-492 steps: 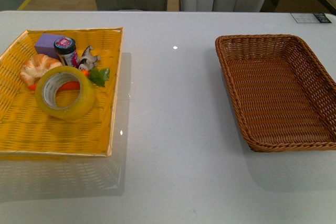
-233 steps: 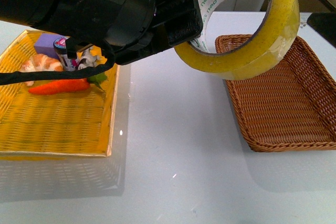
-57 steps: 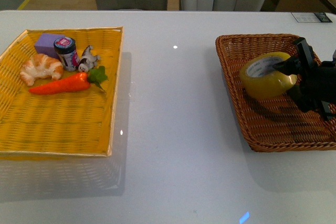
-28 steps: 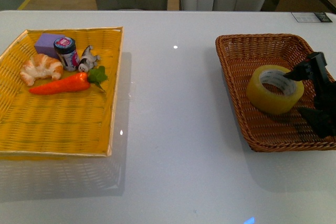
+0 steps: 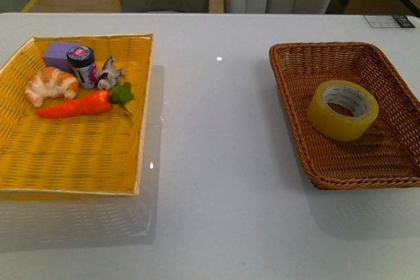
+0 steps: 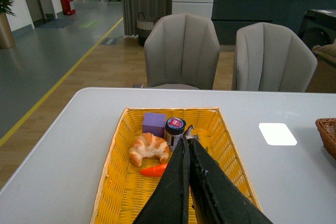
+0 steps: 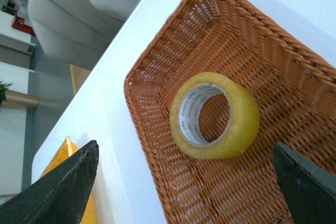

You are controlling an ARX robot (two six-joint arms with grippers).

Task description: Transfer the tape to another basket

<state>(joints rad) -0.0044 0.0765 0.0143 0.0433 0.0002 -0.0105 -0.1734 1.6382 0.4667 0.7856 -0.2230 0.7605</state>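
Observation:
The yellow tape roll lies flat inside the dark brown wicker basket at the right of the table. It also shows in the right wrist view, free in the basket. My right gripper is open and empty, its wide-spread fingers raised above and apart from the roll. My left gripper is shut and empty, held up short of the yellow tray. Neither gripper shows in the front view.
The yellow-orange flat tray at the left holds a croissant, a carrot, a purple block, a small jar and a small figurine. Two chairs stand behind the table.
My right gripper let go of the tape, which settled flat in the brown basket. The gripper then drew back out of the front view.

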